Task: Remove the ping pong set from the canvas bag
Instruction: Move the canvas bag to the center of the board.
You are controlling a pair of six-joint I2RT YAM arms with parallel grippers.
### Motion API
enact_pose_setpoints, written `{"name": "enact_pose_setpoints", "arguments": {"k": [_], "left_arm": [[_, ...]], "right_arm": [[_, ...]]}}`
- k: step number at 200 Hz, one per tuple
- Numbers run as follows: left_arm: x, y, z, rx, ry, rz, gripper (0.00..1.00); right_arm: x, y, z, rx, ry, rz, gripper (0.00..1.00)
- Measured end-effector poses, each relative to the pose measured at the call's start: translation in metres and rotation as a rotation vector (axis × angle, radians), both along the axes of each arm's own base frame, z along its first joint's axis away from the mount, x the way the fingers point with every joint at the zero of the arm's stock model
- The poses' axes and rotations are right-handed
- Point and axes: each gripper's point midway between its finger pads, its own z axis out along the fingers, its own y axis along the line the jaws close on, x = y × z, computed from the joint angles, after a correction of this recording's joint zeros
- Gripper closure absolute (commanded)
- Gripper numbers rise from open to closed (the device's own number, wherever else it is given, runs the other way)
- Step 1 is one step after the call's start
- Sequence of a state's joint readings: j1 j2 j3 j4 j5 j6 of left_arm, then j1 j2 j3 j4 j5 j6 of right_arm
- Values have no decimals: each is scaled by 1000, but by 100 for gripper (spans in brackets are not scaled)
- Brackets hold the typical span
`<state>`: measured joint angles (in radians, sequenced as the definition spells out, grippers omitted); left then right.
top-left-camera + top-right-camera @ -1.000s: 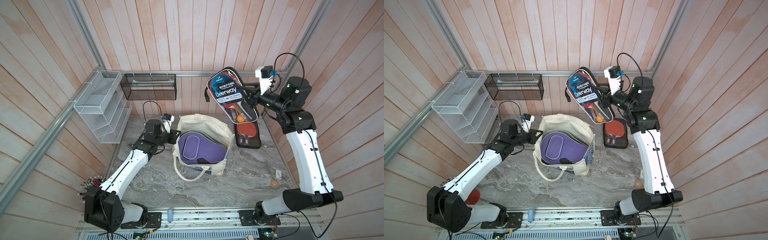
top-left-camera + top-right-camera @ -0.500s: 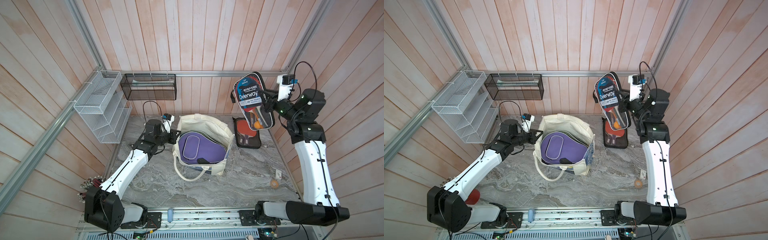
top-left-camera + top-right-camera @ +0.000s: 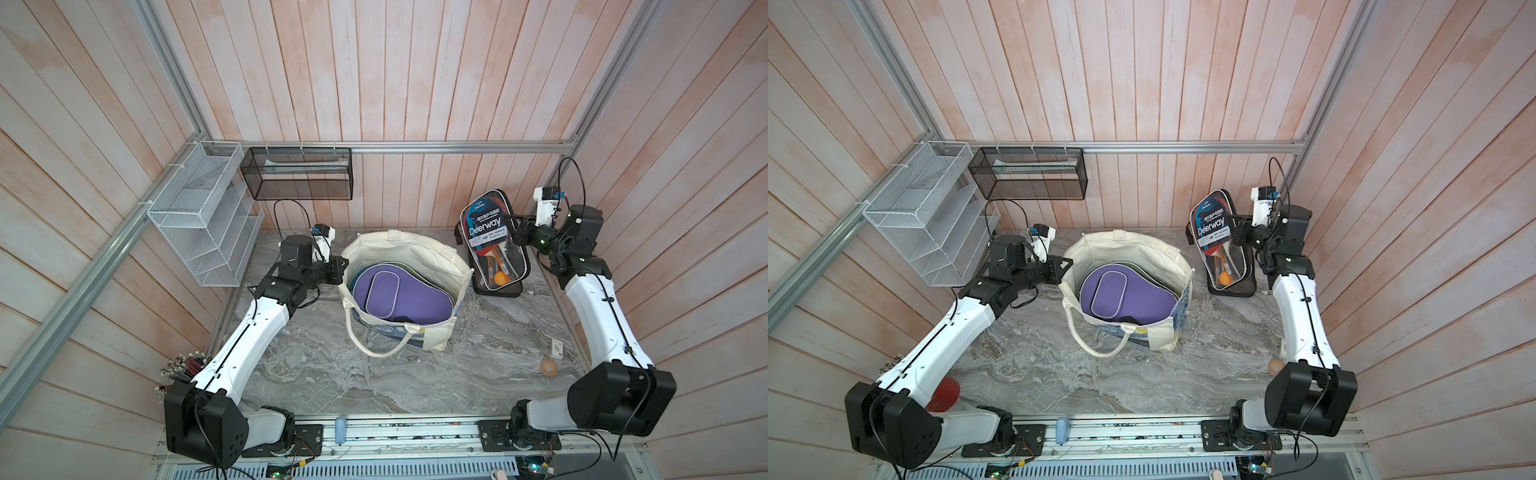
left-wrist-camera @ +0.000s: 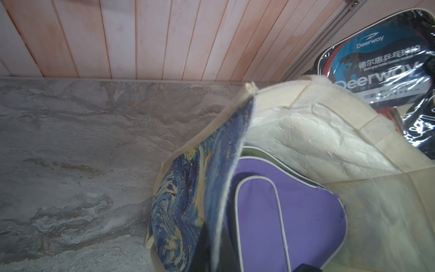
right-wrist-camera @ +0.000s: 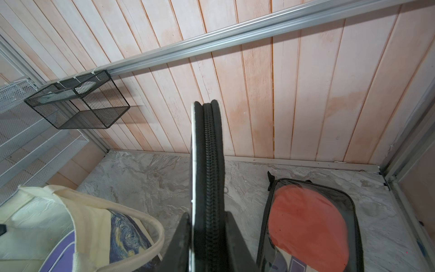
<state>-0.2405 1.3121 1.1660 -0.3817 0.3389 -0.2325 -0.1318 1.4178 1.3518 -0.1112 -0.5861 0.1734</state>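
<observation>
We see a grey, veined marble-look desk (image 3: 332, 374), boxed in on 3 sides by pale pink-washed plank walls (image 3: 415, 83), w/ an alu rail (image 3: 457, 146) running along the back one. A black mesh basket (image 3: 297, 174) hangs from that rail. Next to it, on the L arm's side, hangs a white wire rack (image 3: 203, 232). The bag (image 3: 436, 253) stands open mid-desk, toward the back, w/ the starry print on its outside and one handle (image 3: 374, 353) looping onto the desk in front. A purple case (image 3: 395, 297) lies inside it. The L gripper (image 3: 341, 268) is pinched on the bag's rim; the L wrist view shows one finger each side of the cloth. The set (image 3: 492, 237), a clear zip pouch marked Deerway, is out of the bag. The R gripper (image 3: 517, 235) is clamped on its zipped edge and holds it upright btw the bag and the R-side wall, near the back. Under its lower end a red paddle case (image 5: 308, 219) lies flat on the desk; we can't tell if the two touch. Near the R arm's base sit a small orange round thing (image 3: 548, 368) and a white tag (image 3: 557, 348). Pencils (image 3: 183, 368) bunch by the L arm, off the desk's edge.
</observation>
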Motion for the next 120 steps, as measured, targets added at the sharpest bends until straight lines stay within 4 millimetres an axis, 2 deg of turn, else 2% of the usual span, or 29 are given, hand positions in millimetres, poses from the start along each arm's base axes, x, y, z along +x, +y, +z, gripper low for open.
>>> {"name": "enact_pose_setpoints", "arguments": {"k": [25, 64, 94, 120], "left_arm": [[6, 21, -1, 17, 14, 66, 100], [14, 61, 3, 51, 21, 192, 100], [6, 86, 9, 85, 20, 272, 100], [-4, 93, 13, 103, 22, 289, 100]], "right_arm": [[8, 4, -8, 37, -6, 25, 100], [24, 7, -41, 107, 45, 50, 100], [36, 9, -67, 164, 83, 54, 100], [53, 19, -89, 221, 112, 66, 100]]}}
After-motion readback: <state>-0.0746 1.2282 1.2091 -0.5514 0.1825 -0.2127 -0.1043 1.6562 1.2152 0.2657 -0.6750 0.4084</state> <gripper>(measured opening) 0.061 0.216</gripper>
